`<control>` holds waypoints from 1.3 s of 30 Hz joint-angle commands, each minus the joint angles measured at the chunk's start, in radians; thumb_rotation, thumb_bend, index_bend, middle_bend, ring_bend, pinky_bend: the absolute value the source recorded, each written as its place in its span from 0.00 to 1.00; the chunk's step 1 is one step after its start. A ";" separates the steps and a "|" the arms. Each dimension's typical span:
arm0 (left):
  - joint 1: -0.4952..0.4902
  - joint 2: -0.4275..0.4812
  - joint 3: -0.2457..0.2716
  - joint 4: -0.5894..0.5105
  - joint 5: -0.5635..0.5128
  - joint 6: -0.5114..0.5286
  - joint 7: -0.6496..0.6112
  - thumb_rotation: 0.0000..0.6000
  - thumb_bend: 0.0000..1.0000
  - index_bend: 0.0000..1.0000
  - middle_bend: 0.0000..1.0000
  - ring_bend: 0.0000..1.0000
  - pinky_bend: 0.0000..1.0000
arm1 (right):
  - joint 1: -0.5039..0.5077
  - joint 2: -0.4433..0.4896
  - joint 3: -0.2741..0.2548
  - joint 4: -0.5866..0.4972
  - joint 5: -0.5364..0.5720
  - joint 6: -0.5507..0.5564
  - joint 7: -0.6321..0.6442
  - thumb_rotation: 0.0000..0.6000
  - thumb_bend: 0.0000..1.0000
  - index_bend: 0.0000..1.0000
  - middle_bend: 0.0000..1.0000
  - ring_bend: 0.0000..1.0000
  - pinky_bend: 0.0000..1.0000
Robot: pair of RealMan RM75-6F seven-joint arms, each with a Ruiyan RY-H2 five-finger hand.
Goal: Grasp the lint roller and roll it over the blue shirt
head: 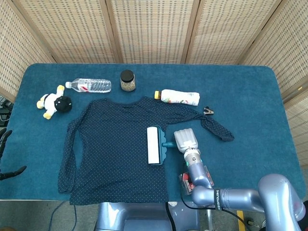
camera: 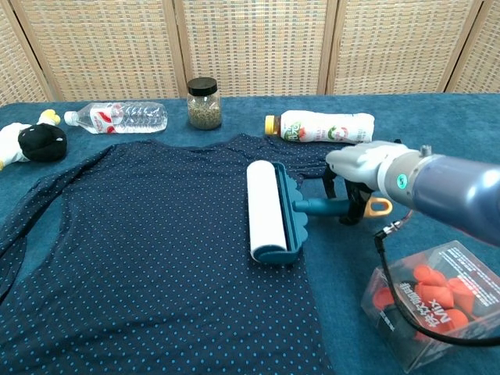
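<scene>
The blue dotted shirt [head: 115,149] [camera: 141,250] lies spread flat over the table's middle. Just above its right part is the lint roller [head: 154,146] [camera: 267,209], a white drum in a teal frame, its teal handle [camera: 320,205] with an orange end loop pointing right. My right hand [head: 185,139] [camera: 361,168] grips that handle from above, fingers wrapped around it. At the head view's far left edge a dark piece of my left hand [head: 6,154] shows, off the table, its fingers too little seen to judge.
Along the back are a water bottle [head: 90,85] on its side, a lidded jar [head: 127,80] and a white bottle lying on its side [head: 178,97]. A plush toy [head: 54,103] lies far left, a small clip [head: 208,110] right, a clear box of red pieces [camera: 433,308] near my right arm.
</scene>
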 commanded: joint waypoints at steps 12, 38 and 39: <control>-0.014 0.017 -0.005 0.013 -0.009 -0.033 -0.059 1.00 0.00 0.00 0.00 0.00 0.00 | 0.244 -0.025 0.143 0.005 0.166 0.050 -0.308 1.00 0.88 0.78 1.00 1.00 1.00; -0.053 0.021 -0.024 0.069 -0.082 -0.137 -0.131 1.00 0.00 0.00 0.00 0.00 0.00 | 0.616 -0.347 0.305 0.436 0.594 0.114 -0.825 1.00 0.94 0.81 1.00 1.00 1.00; -0.052 0.021 -0.023 0.068 -0.082 -0.136 -0.130 1.00 0.00 0.00 0.00 0.00 0.00 | 0.612 -0.352 0.296 0.443 0.587 0.117 -0.833 1.00 0.94 0.81 1.00 1.00 1.00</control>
